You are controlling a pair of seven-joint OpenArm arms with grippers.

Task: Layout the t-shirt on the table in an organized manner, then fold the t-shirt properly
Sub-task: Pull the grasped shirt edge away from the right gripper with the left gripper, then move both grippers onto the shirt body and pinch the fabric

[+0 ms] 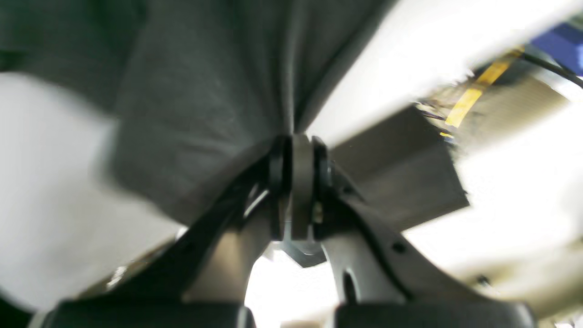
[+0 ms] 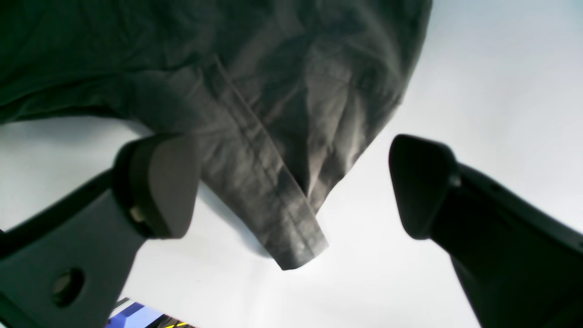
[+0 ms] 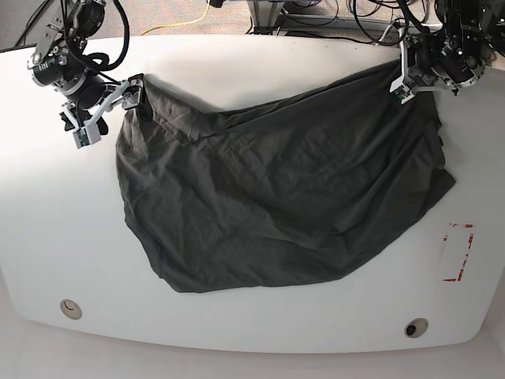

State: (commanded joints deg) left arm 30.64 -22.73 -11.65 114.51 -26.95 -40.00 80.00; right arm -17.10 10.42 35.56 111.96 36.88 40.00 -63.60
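Observation:
The dark grey t-shirt (image 3: 276,197) lies spread and wrinkled across the middle of the white table (image 3: 237,332). My left gripper (image 3: 400,83) is at the shirt's far right corner. In the left wrist view it (image 1: 300,150) is shut on a pinch of the cloth (image 1: 196,91), which fans out from the jaws. My right gripper (image 3: 109,110) is at the shirt's far left corner. The right wrist view shows it (image 2: 296,182) open, with a hemmed corner of the shirt (image 2: 291,228) lying on the table between its fingers (image 2: 168,182), touching neither.
A red dashed rectangle (image 3: 456,253) marks the table near its right edge. Two round grommet holes (image 3: 69,308) (image 3: 416,326) sit near the front edge. Cables (image 3: 347,24) run behind the table's back edge. Yellow tape (image 1: 473,91) shows beyond the table.

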